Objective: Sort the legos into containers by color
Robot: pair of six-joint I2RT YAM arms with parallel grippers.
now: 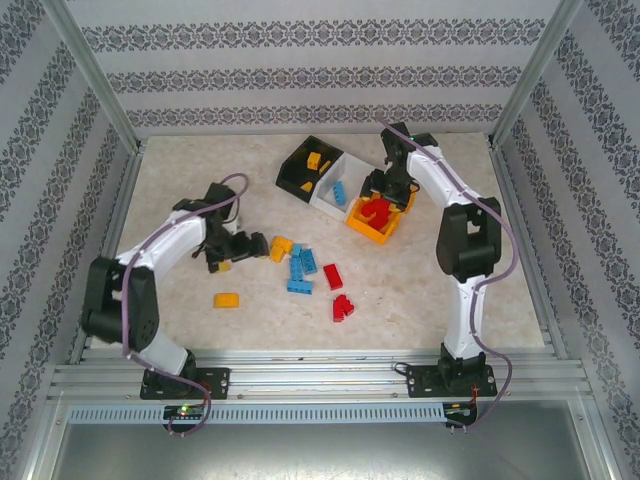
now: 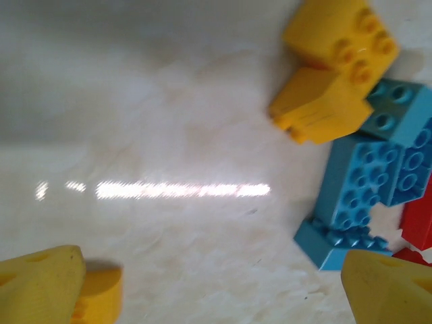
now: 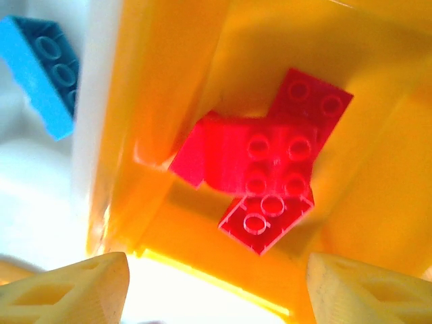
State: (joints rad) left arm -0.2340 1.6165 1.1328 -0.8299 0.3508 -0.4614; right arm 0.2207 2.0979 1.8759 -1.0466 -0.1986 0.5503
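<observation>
Sorting partly done. Right tool (image 3: 216, 283), jaws apart and empty, hangs over the orange bin (image 3: 385, 155), red legos (image 3: 270, 158) directly beneath it. Left tool (image 2: 214, 287), wide and empty, faces loose legos (image 2: 358, 182) ahead on the counter (image 2: 169, 121): several yellow, blue and red pieces left to sort.

No text, label, brand, number or sign can be read on the legos (image 1: 300, 270) or containers (image 1: 370, 233).

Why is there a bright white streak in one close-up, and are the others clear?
Left wrist: glare streaks the glossy table, legos slightly soft. Right wrist: red legos sharp, orange bin overexposed along the bottom. Top external: even light, soft shadows.
</observation>
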